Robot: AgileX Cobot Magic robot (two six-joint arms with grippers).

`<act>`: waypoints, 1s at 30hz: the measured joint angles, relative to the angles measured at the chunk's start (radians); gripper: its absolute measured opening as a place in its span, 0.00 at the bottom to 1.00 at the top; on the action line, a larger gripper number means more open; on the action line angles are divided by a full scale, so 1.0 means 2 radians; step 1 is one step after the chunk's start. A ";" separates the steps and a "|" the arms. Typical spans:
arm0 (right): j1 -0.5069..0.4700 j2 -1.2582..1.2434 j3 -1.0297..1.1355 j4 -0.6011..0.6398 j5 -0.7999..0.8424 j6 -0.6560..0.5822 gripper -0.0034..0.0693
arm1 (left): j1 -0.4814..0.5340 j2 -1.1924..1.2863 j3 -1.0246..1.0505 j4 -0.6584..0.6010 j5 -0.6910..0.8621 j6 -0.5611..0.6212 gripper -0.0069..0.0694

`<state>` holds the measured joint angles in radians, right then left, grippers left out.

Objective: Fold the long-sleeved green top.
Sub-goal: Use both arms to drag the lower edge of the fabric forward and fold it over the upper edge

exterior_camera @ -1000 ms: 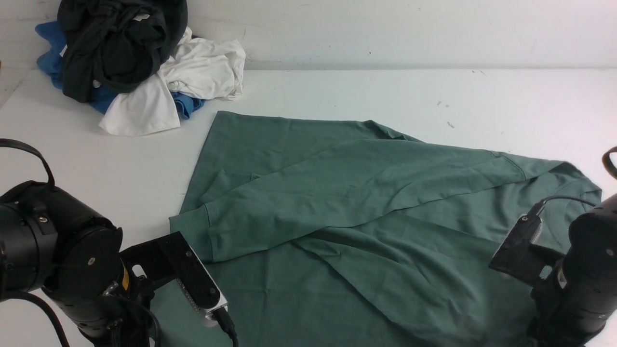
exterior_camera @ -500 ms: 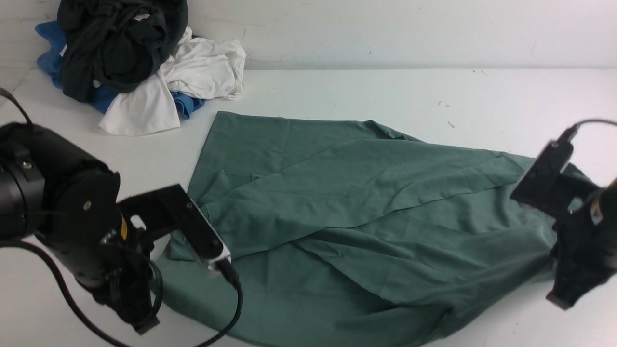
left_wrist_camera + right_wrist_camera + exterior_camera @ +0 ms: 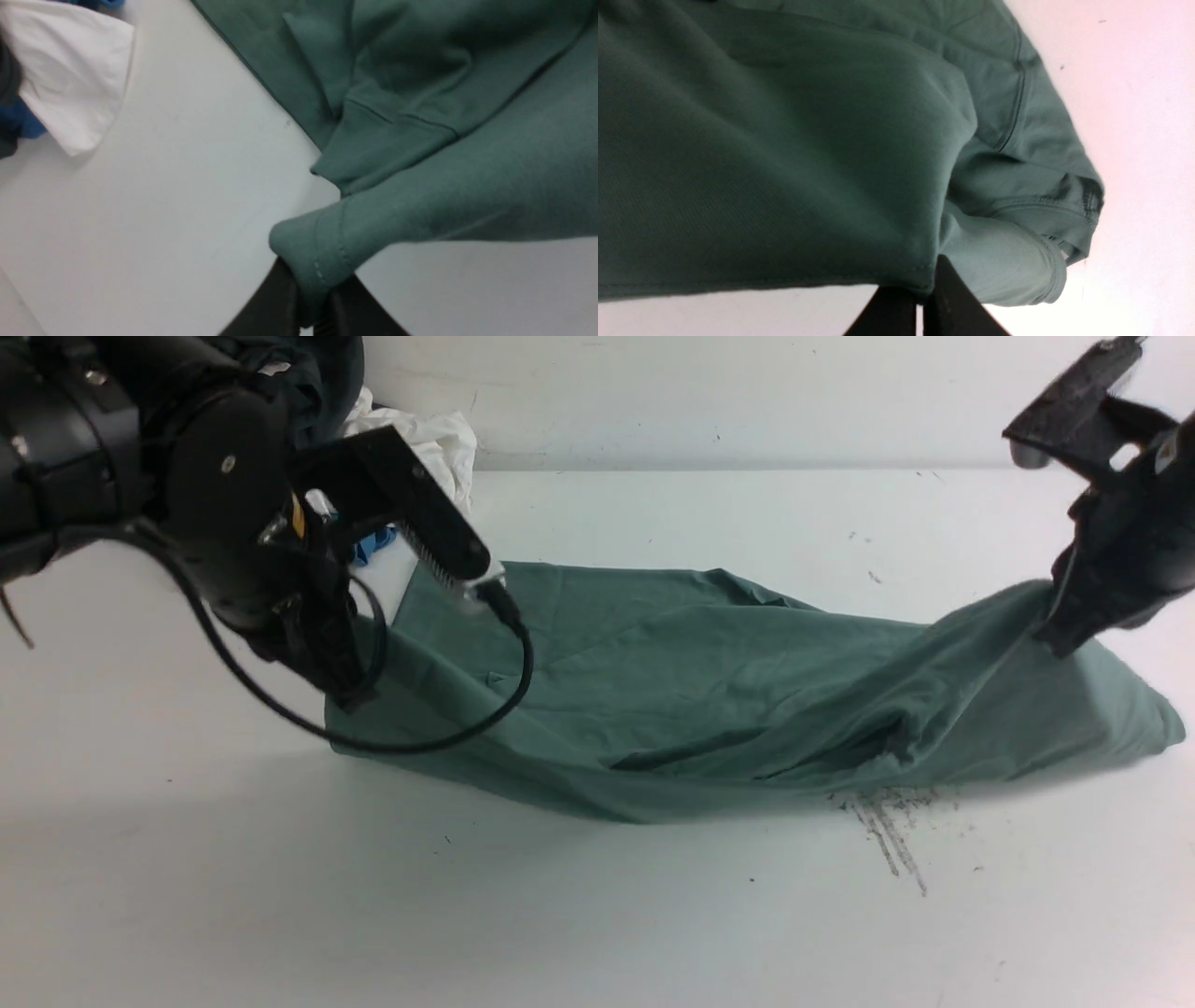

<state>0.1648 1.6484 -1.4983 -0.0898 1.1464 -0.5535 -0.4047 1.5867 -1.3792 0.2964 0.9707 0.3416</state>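
Observation:
The green long-sleeved top (image 3: 709,700) lies across the middle of the table, its near edge lifted off the surface at both ends. My left gripper (image 3: 351,694) is shut on the top's left near corner; the left wrist view shows the stitched hem (image 3: 322,261) bunched between the shut left gripper (image 3: 310,303). A ribbed cuff (image 3: 373,144) lies folded on the body beside it. My right gripper (image 3: 1050,637) is raised at the right and shut on the top's edge. The right wrist view shows the fabric (image 3: 784,163) hanging from the shut right gripper (image 3: 920,296).
A pile of clothes sits at the back left against the wall: a white garment (image 3: 425,439), a blue one (image 3: 373,543) and a dark one (image 3: 331,373) mostly behind my left arm. Dark scuff marks (image 3: 887,831) streak the white table (image 3: 597,924) by the top's near edge.
Both arms rose and moved away from the near edge, pulling the top's near edge up and back. The right gripper closed on the fabric.

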 joint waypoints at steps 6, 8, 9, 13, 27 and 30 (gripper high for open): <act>-0.009 0.054 -0.095 0.001 0.019 0.008 0.04 | 0.042 0.062 -0.092 -0.005 0.004 0.000 0.11; -0.012 0.075 -0.127 0.002 0.024 0.019 0.04 | 0.057 0.082 -0.123 -0.011 0.006 0.000 0.11; -0.012 0.077 -0.127 0.002 0.024 0.020 0.04 | 0.059 0.084 -0.123 -0.011 0.006 0.000 0.11; -0.015 0.125 -0.191 0.001 0.026 0.057 0.04 | 0.087 0.133 -0.187 -0.029 0.007 0.000 0.11; -0.027 0.259 -0.261 -0.017 -0.034 0.144 0.04 | 0.120 0.275 -0.277 -0.059 -0.048 -0.026 0.11; -0.030 0.282 -0.261 -0.024 -0.059 0.155 0.04 | 0.125 0.299 -0.284 -0.061 -0.074 -0.045 0.11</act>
<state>0.1048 2.2133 -2.0204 -0.1368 1.0283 -0.2429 -0.1550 2.1856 -1.9472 0.1747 0.8236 0.2514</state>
